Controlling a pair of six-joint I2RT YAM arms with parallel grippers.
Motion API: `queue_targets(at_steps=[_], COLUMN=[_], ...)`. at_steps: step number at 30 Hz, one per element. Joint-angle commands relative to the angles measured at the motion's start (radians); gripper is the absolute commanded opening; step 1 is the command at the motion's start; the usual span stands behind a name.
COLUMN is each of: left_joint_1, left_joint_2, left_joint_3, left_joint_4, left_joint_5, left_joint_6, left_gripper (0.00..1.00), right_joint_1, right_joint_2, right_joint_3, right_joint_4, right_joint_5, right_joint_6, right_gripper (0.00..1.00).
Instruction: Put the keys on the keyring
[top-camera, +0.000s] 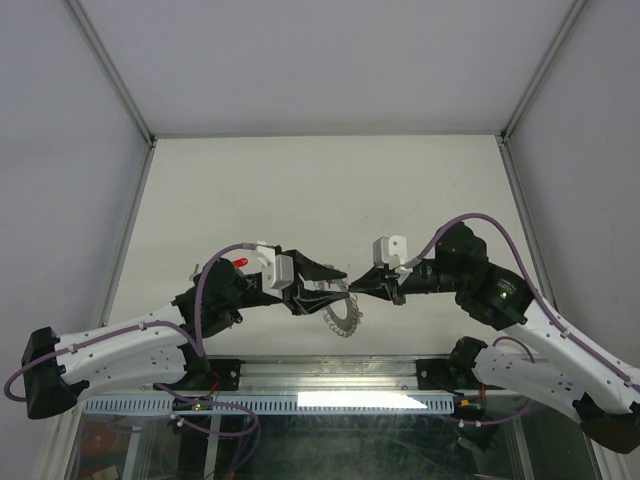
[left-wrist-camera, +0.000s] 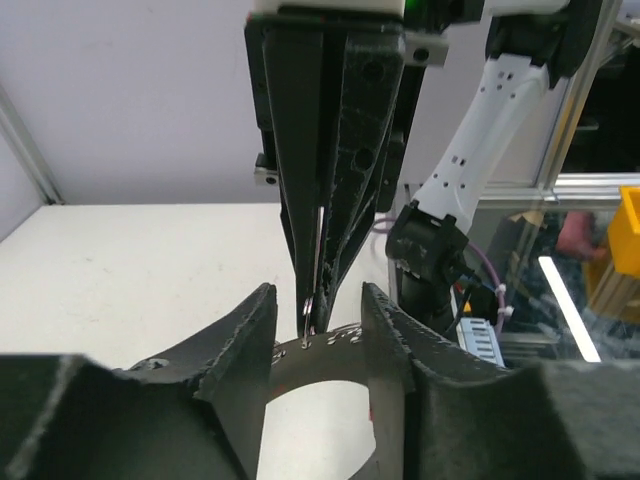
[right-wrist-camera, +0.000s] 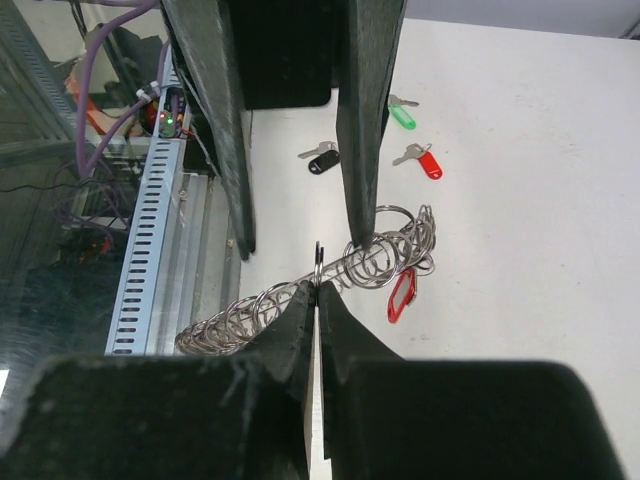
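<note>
The keyring (top-camera: 340, 318) lies between the two arms, a flat grey band (left-wrist-camera: 320, 355) fringed with small silver rings (right-wrist-camera: 390, 250). One red-headed key (right-wrist-camera: 402, 295) hangs from that fringe. My right gripper (right-wrist-camera: 318, 290) is shut on one small ring that stands up from the rim; in the left wrist view it comes down from above (left-wrist-camera: 315, 318). My left gripper (left-wrist-camera: 317, 305) is open, its fingers (right-wrist-camera: 365, 150) straddling the band, one tip touching the fringe. Loose keys with black (right-wrist-camera: 323, 162), green (right-wrist-camera: 402, 115) and red (right-wrist-camera: 428, 165) heads lie beyond it.
A slotted metal rail (right-wrist-camera: 150, 230) with cables runs along the table's near edge, in front of the keyring. White enclosure walls (top-camera: 120, 100) close off the back and sides. A red speck, probably a key (top-camera: 241, 262), shows beside the left wrist.
</note>
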Motion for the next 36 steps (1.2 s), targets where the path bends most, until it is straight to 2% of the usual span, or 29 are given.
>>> queue_targets(at_steps=[1,3,6,12,15,26,31,36], left_joint_1=[-0.001,-0.001,-0.001,-0.001,-0.001,-0.001,-0.001,-0.001], left_joint_2=[-0.056,-0.076,-0.111,-0.163,-0.175,-0.182,-0.154,-0.122], left_joint_3=[0.055,0.057,0.060,0.050,0.043,0.035,0.039,0.056], left_joint_4=[0.082,0.069,0.026,-0.069,-0.087,-0.050,0.007,0.034], left_joint_5=[0.018,0.014,0.003,-0.033,-0.053,-0.076,-0.050,-0.013], left_joint_6=[-0.028,-0.035,-0.035,-0.020,-0.021,-0.020,-0.015,-0.001], left_gripper=[0.47,0.54,0.54,0.30,0.25,0.20,0.17,0.21], right_joint_1=[0.003,0.003,0.003,0.003,0.003,0.003,0.003,0.003], right_joint_2=[-0.053,-0.070,-0.090,-0.122,-0.130,-0.144,-0.139,-0.144], right_joint_3=[-0.020,-0.042,-0.065,-0.114,-0.132,-0.217,-0.228,-0.227], right_joint_4=[0.135,0.162,0.202,0.327,0.398,0.721,0.745,0.752], right_joint_5=[0.043,0.054,0.059,0.054,0.051,0.075,0.068,0.062], right_joint_6=[0.021,0.038,0.066,0.152,0.204,0.436,0.441,0.431], right_gripper=[0.00,0.00,0.00,0.00,0.00,0.00,0.00,0.00])
